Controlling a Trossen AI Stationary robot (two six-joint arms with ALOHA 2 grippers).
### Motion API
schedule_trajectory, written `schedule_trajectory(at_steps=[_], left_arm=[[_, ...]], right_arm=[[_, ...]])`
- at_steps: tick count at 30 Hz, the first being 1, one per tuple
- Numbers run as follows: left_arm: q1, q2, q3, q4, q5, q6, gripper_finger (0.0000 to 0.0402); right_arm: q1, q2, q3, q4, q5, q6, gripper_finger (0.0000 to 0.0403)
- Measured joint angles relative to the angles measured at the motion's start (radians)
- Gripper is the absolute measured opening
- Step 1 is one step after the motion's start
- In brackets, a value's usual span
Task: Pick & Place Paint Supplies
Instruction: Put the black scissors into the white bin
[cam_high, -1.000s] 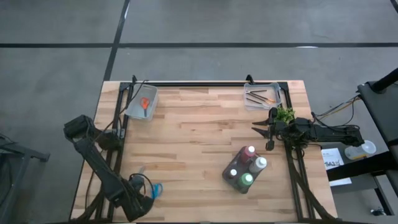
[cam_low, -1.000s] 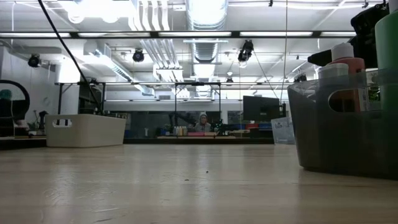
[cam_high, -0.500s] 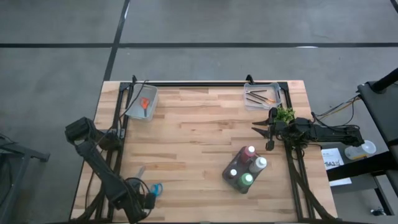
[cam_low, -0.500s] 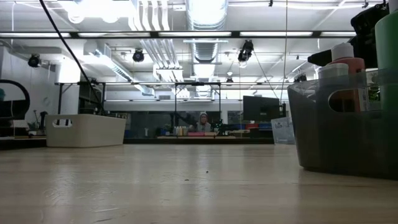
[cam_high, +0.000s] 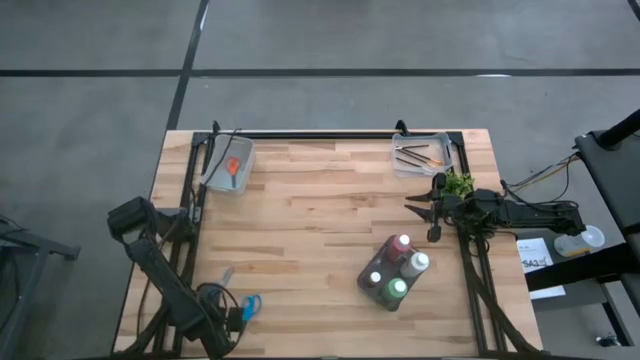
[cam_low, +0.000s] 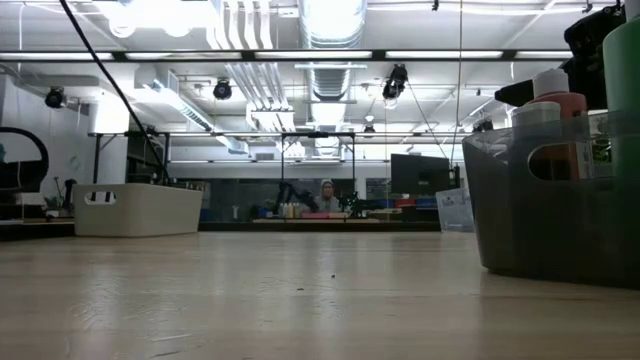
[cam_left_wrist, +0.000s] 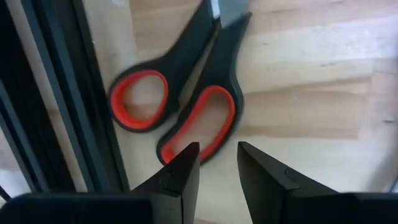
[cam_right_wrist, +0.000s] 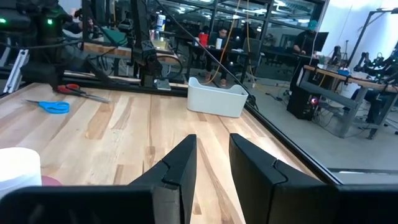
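The pale wooden plank table (cam_high: 300, 240) carries everything. Near the right end effector (cam_high: 432, 212), a little nearer the table's front edge, a dark translucent plastic caddy (cam_high: 372, 285) holds four small paint bottles with pale caps (cam_high: 397, 268). They look light and rigid with smooth sides likely to slip, so a grip low on a body beats the cap. Farther out, past the small green potted plant (cam_high: 459, 184), a clear tray (cam_high: 400, 165) holds thin dark stick-like paintbrushes (cam_high: 418, 156), which are stiff, featherweight and best pinched mid-shaft, though they are hard to count from above. The right fingers (cam_right_wrist: 177, 165) stand slightly apart, empty. The left end effector (cam_left_wrist: 217, 163), also parted and empty, hovers over red-and-black scissors (cam_left_wrist: 180, 93), well apart from the supplies.
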Motion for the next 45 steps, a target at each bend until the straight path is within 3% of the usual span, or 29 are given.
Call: schedule_trajectory(at_steps=[18,28,45], left_arm=[[0.005,0.064,0.000,0.037,-0.003,0.006,0.0111],[0.011,0.063,0.001,0.046,-0.023,0.015,0.0014],[0.024,0.057,0.002,0.057,-0.042,0.016,0.0027]], right_arm=[[0.000,0.000,0.000,0.000,0.000,0.000,0.0090],[0.000,0.000,0.000,0.000,0.000,0.000,0.0090],[0.000,0.000,0.000,0.000,0.000,0.000,0.0090]])
